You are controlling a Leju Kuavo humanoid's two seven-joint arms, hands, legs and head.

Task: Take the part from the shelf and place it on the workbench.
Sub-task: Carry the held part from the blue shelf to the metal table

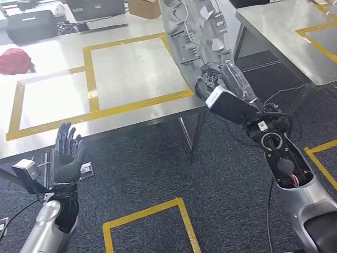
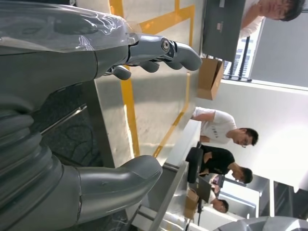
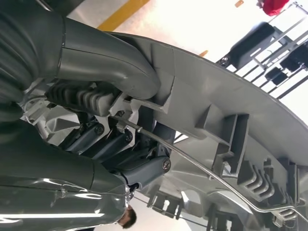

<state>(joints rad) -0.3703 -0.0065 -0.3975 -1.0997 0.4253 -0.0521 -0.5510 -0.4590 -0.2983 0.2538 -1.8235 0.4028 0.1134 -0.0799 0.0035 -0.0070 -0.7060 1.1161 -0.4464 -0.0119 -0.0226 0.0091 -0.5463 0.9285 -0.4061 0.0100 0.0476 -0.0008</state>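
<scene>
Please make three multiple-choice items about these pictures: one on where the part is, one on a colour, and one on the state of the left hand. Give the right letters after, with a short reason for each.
1. Where is the grey part?
A. Lying flat inside a taped rectangle
B. Held up by the right hand above the workbench corner
C. On the floor

2. What colour is the tape that marks rectangles on the workbench?
A. Yellow
B. Blue
C. White

3. How is the left hand?
A. Holding the part
B. Pressing on the red cloth
C. Holding nothing, fingers apart, in front of the table edge

Answers: 1 B, the right wrist view shows the thumb and fingers clamped on the part's ribbed side. 2 A, the lines are yellow in the head view. 3 C, the head view shows it raised with fingers spread and nothing in it.
</scene>
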